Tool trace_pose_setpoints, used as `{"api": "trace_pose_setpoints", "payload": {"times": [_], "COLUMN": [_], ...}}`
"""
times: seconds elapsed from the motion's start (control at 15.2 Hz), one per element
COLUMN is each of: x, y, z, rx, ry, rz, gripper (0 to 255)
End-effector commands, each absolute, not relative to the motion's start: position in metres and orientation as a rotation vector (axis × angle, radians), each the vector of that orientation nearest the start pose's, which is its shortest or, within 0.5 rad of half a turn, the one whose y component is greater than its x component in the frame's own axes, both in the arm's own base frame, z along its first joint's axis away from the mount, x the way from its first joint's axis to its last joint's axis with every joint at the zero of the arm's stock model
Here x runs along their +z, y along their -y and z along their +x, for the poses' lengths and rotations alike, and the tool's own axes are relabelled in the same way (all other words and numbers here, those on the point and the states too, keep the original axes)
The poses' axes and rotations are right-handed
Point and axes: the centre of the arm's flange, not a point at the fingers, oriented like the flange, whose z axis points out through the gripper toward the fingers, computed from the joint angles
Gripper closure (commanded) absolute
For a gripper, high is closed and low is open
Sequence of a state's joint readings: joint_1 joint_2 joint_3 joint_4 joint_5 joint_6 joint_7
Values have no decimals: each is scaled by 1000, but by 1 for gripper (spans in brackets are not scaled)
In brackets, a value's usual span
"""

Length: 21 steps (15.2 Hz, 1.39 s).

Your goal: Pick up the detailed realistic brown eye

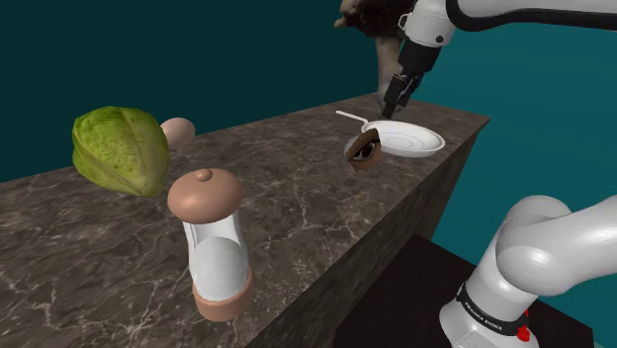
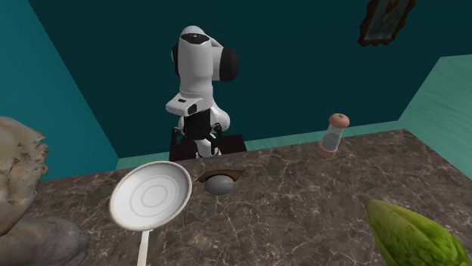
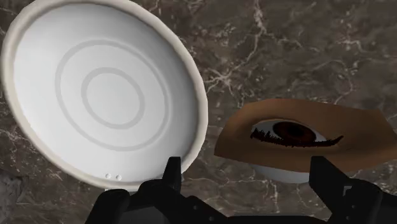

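While the arm [image 1: 494,15] reaches down, its jaws hang spread, empty, above the brown eye [image 3: 299,137]

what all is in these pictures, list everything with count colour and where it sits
eye: 1, brown, on the counter beside the pan
pan: 1, white, near the counter's far end in the shoulder view
cabbage: 1, green, shoulder view's left
grinder: 1, tan with a clear body, upright near the counter's edge
egg-shaped thing: 1, tan, behind the cabbage
rough lump: at least 1, grey-brown, second exterior view's left edge
picture frame: 1, brown, on the wall
counter: 1, dark marble
arm: 1, white
gripper: 1, black, open, above the eye and pan
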<state>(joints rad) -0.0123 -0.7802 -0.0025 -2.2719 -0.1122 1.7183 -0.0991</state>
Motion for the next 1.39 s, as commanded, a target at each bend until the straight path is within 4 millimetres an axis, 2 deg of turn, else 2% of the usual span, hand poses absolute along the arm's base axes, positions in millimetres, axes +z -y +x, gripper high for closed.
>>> {"api": "trace_pose_setpoints", "payload": {"times": [0.0, 0.13, 0.26, 0.73, 0.92, 0.99, 1.32], "x": [644, 627, 605, 568, 565, 565, 565], "y": [16, 28, 29, 29, 29, 28, 29], "z": [322, 355, 387, 387, 387, 387, 387], "rx": [-358, -159, 37, 37, 37, 37, 37], "ry": [144, 737, 1277, 1277, 1277, 1277, 1277], "rz": [-3242, -3119, -2882, -2882, -2882, -2882, -2882], "gripper": [0, 0, 0, 0, 0, 255, 255]}}
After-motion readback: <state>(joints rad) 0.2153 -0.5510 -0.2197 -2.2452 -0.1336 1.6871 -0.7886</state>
